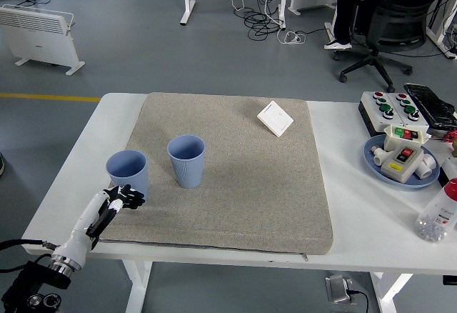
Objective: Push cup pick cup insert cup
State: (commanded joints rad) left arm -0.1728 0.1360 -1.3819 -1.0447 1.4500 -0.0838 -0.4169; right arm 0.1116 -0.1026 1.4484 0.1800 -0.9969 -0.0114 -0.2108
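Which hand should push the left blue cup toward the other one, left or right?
Left, probably. The left hand already sits just in front of the left cup, at the mat's near left corner, holding nothing. The second cup stands just to its right. No right hand is in view.
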